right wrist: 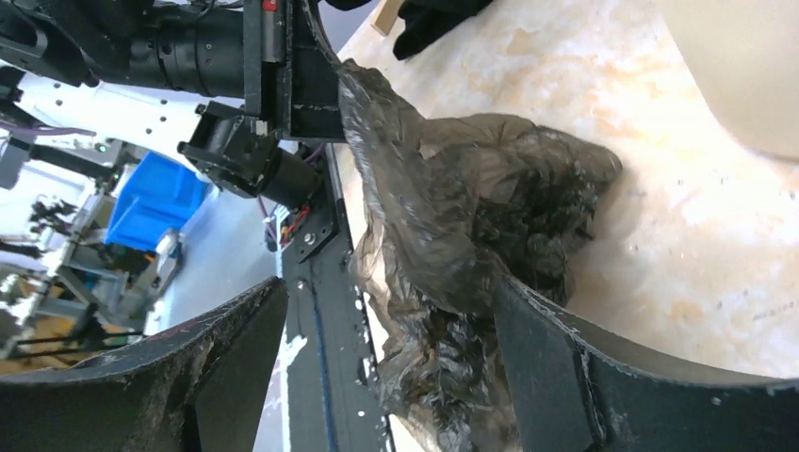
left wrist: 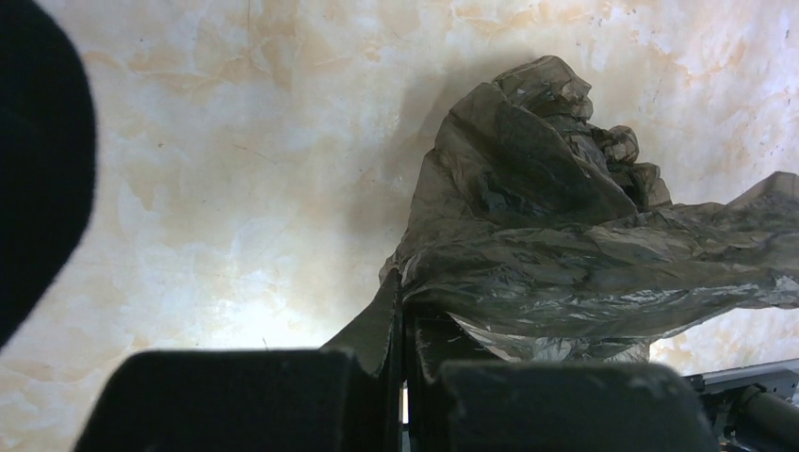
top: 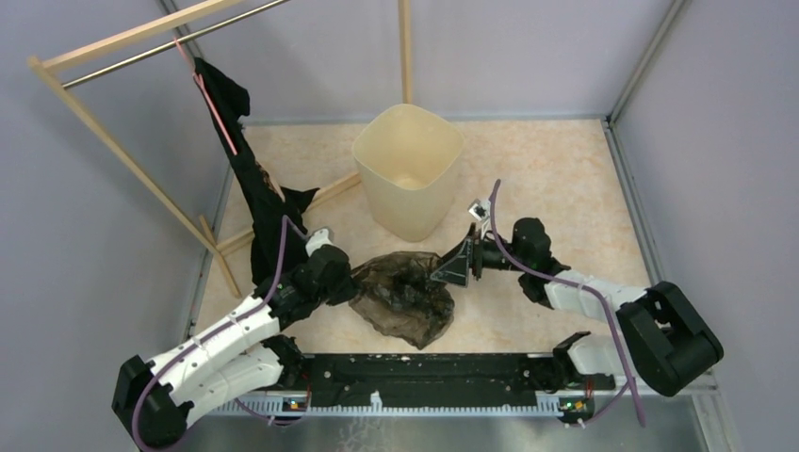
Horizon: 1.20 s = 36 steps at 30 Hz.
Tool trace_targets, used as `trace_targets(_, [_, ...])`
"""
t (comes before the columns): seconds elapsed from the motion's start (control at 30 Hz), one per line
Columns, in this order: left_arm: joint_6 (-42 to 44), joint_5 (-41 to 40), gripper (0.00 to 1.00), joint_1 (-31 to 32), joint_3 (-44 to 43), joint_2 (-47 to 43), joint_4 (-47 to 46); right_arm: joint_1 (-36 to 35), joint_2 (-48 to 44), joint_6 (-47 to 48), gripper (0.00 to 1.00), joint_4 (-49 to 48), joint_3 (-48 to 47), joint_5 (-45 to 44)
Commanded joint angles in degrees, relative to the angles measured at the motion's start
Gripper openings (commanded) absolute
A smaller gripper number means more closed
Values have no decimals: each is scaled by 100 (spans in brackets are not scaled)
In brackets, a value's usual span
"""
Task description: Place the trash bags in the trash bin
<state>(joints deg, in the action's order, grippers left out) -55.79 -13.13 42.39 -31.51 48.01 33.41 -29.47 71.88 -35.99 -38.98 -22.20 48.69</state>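
A crumpled, dark, see-through trash bag [top: 403,297] lies on the table in front of the cream trash bin [top: 407,169], which stands upright and open. My left gripper [top: 349,282] is shut on the bag's left edge; in the left wrist view the jaws [left wrist: 407,315] pinch the film and the bag [left wrist: 556,235] spreads to the right. My right gripper [top: 445,273] is open at the bag's right side. In the right wrist view its fingers [right wrist: 546,367] straddle the bag [right wrist: 452,235], and the gripper [right wrist: 386,377] has not closed on it.
A black garment [top: 247,160] hangs from a wooden rack [top: 122,151] at the back left, its hem near my left arm. The black base rail [top: 424,372] runs along the near edge. The bin's wall [right wrist: 744,66] shows at the top right of the right wrist view.
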Motion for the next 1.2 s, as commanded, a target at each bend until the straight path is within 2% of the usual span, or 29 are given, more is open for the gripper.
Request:
trace_targets(0.0, [226,19,0,-3,107,-151,-229,-200,224,841,80,-352,-384,-344])
trace_targets(0.07, [331,53,0,-3,106,-183,-309,-197,387,1170,79,285,-711,-667])
trace_targets(0.17, [546,171,0,-3,35,-190,-408,-201,570,1124,73,312,-913,-615])
trace_targets(0.3, [832,386,0,2,-79,-160,-527,-234,478,1122,70,325,-934,-614])
trace_targets(0.43, [1344,1022,0,0,-305,-81,-922,-502,527,879,42,314,-861,-548])
trace_targets(0.5, [1503,1357,0,-3,-525,3,-1028,-538,357,670,22,370,-668,-762])
trace_targets(0.57, [1520,1578,0,-2,-700,46,-1049,-533,-102,470,0,832,-468,-1436])
trace_targets(0.6, [1502,1602,1,-3,-743,38,-1047,-529,-540,352,0,1291,-409,-2166])
trace_targets(0.63, [1452,1610,11,-1,-763,15,-1043,-523,-859,116,0,1760,-348,-2729])
trace_targets(0.67, [1366,1579,27,5,-752,-30,-1019,-510,-1203,-152,0,2191,-283,-3175])
trace_targets(0.73, [1111,1503,66,6,-620,-137,-1010,-473,-1784,-787,0,2757,-104,-3633])
trace_targets(0.8, [762,1600,95,10,-366,-225,-1137,-466,-2246,-1414,0,2850,129,-3741])
trace_targets(0.9, [279,2169,98,6,278,-242,-1830,-469,-2763,-2054,0,3072,452,-3947])
trace_targets(1.03, [-426,2913,98,104,1098,-205,-3198,-471,-3286,-2278,0,3550,539,-4443])
trace_targets(1.1, [-707,2920,98,342,1391,-121,-4082,-470,-3408,-2253,0,3673,472,-4498])
trace_targets(1.17, [-719,2622,98,585,1318,127,-4072,-471,-3470,-2200,0,3708,391,-4439])
